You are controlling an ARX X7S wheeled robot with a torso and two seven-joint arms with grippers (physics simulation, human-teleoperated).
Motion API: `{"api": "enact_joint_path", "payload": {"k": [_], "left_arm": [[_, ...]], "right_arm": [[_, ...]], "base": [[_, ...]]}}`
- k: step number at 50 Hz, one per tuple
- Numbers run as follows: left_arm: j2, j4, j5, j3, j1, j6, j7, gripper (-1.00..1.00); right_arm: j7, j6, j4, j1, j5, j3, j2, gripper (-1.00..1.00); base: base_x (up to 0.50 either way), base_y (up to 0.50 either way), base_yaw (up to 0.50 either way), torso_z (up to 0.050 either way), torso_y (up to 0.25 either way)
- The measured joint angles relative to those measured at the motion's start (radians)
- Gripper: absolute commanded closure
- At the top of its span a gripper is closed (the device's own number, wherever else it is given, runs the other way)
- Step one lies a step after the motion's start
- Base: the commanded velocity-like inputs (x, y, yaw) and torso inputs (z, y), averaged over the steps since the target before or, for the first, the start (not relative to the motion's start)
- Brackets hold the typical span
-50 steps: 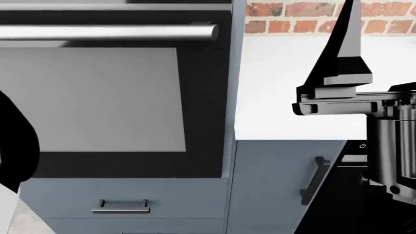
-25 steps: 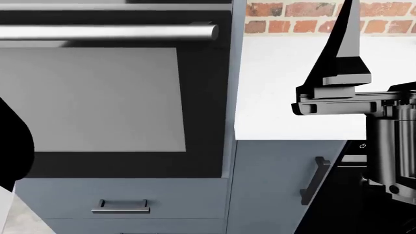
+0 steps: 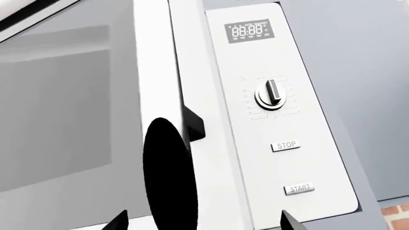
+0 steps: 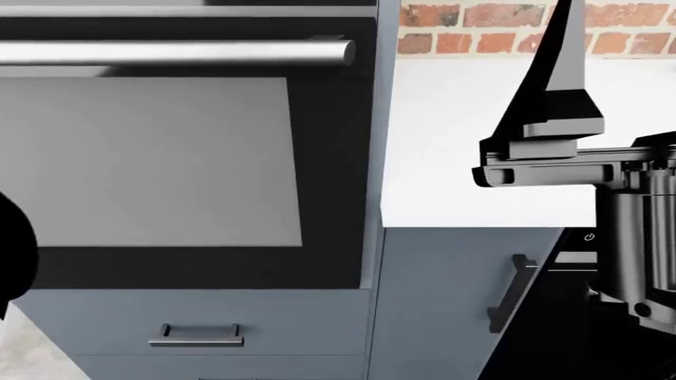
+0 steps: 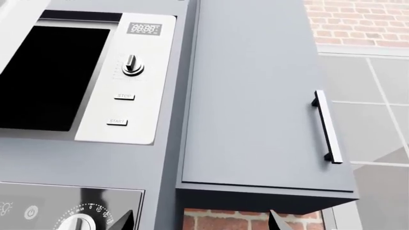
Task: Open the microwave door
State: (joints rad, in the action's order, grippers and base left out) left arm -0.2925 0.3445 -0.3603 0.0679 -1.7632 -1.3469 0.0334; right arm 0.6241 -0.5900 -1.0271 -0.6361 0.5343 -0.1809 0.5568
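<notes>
The microwave shows only in the wrist views. In the left wrist view its white door point(image 3: 70, 110) with a grey window fills one side, beside the control panel point(image 3: 275, 120) with display, knob, STOP and START. A black latch piece point(image 3: 193, 125) juts out between door edge and panel, so the door looks slightly ajar. A black oval shape point(image 3: 169, 177) lies over the door edge; I cannot tell what it is. My left gripper point(image 3: 203, 221) is open close before the door edge. My right gripper point(image 5: 201, 220) is open and empty, below the microwave point(image 5: 57, 76), away from it.
The head view holds an oven point(image 4: 148, 158) with a steel bar handle point(image 4: 180, 52), a drawer handle point(image 4: 195, 336), a white counter point(image 4: 476, 142) and a brick wall point(image 4: 476, 36). A grey wall cabinet point(image 5: 255, 96) with a bar handle point(image 5: 327, 127) hangs beside the microwave.
In the head view the black left arm at the left edge has drawn further out of the picture. The right arm has stayed put.
</notes>
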Motion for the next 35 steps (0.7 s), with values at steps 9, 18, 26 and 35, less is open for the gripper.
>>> {"api": "enact_joint_path", "payload": {"k": [9, 18, 26, 35], "left_arm": [[-0.01, 0.072, -0.019, -0.024, 0.007, -0.061, 0.01, -1.0], [-0.014, 0.132, -0.038, -0.043, -0.011, -0.116, 0.019, -1.0], [-0.015, 0.183, -0.066, -0.054, -0.049, -0.166, 0.032, -1.0], [-0.021, 0.214, -0.216, -0.065, -0.11, -0.199, 0.129, -1.0]], "right_arm": [[0.024, 0.002, -0.004, -0.011, 0.019, -0.009, 0.018, -1.0], [0.045, 0.014, -0.006, -0.016, 0.035, -0.016, 0.04, -1.0], [0.075, 0.018, -0.01, -0.033, 0.059, -0.03, 0.063, -1.0], [0.128, 0.035, -0.012, -0.061, 0.095, -0.063, 0.103, -1.0]], "base": [[0.0, 0.0, 0.0, 0.0, 0.0], [0.0, 0.0, 0.0, 0.0, 0.0], [0.0, 0.0, 0.0, 0.0, 0.0], [0.0, 0.0, 0.0, 0.0, 0.0]]}}
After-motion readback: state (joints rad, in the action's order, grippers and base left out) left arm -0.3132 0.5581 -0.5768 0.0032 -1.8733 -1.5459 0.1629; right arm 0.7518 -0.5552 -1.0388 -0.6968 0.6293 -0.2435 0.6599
